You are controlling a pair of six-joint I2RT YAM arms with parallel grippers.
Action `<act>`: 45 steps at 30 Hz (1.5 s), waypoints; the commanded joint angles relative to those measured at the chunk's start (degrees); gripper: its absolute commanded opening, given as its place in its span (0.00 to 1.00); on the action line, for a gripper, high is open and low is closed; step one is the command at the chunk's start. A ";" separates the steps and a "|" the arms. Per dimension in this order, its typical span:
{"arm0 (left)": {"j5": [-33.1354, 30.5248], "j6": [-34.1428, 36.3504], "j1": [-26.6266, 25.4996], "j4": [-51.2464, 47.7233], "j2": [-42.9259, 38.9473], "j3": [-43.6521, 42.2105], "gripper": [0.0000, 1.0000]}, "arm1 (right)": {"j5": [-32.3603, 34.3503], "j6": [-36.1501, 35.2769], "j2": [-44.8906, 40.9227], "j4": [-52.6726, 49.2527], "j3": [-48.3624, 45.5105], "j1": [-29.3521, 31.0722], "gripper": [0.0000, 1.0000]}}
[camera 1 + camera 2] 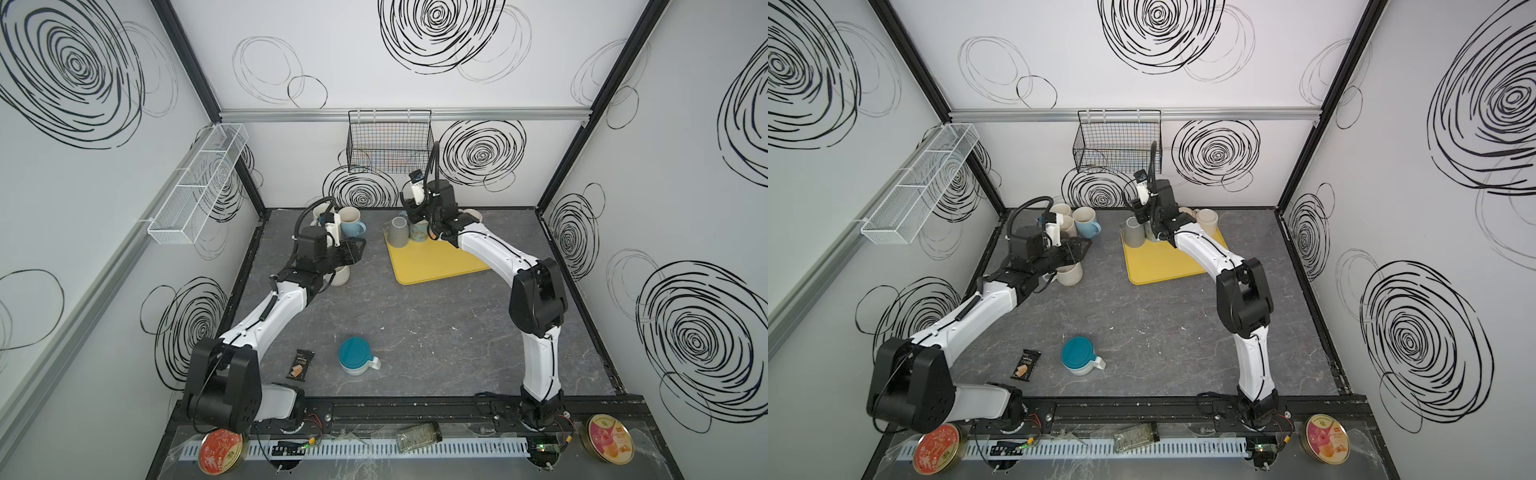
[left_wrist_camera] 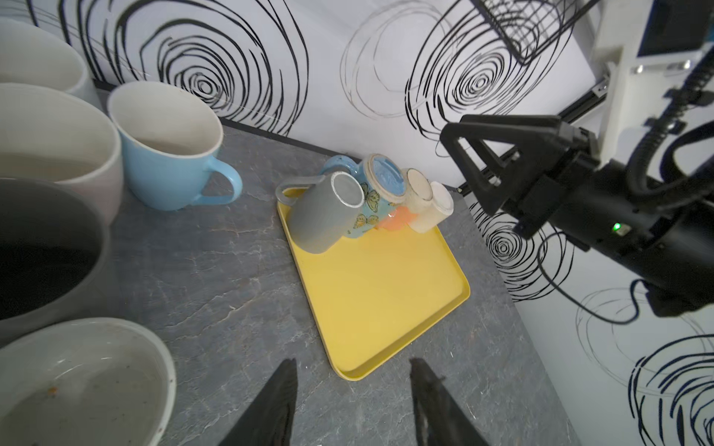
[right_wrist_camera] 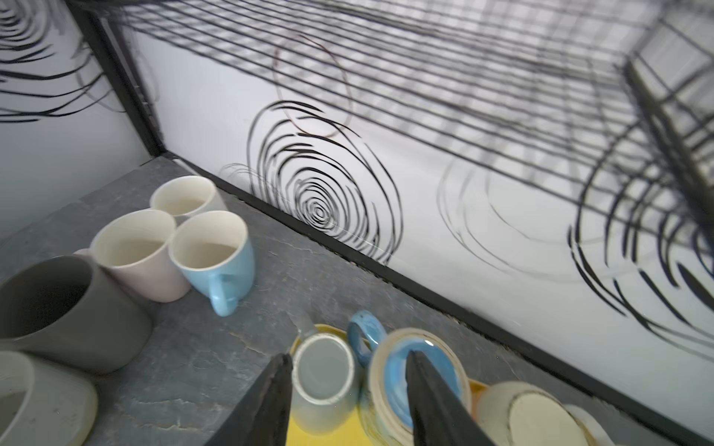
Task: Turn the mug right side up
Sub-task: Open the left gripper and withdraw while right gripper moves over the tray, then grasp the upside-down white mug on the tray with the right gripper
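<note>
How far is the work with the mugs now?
Done: several mugs, such as the light blue mug, stand upright at the rear left. In hand: nothing; the right end effector hovers open over the grey mug and butterfly mug on the yellow tray, and the left end effector is open and empty. Remaining: those two, the two cream mugs beside them and the teal-bottomed mug near the front are bottom up.
</note>
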 commanded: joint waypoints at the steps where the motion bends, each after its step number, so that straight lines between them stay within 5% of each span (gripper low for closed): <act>1: -4.06 1.38 -4.15 2.44 3.87 4.01 0.51 | 1.21 4.44 -1.06 -4.98 -1.02 -4.81 0.53; 13: -8.63 6.31 -18.49 -3.64 22.67 22.35 0.51 | -6.24 10.03 14.73 -13.79 16.95 -20.63 0.59; 21: -8.44 7.13 -21.13 -5.75 28.53 27.75 0.51 | -13.79 12.29 28.16 -16.19 33.76 -25.92 0.61; 34: -8.52 7.48 -20.55 -6.56 28.84 27.03 0.52 | -24.79 13.01 28.10 -15.39 27.57 -27.09 0.55; 45: -8.87 7.03 -20.52 -5.09 26.04 22.81 0.53 | -27.05 12.57 16.04 -11.82 6.28 -26.65 0.39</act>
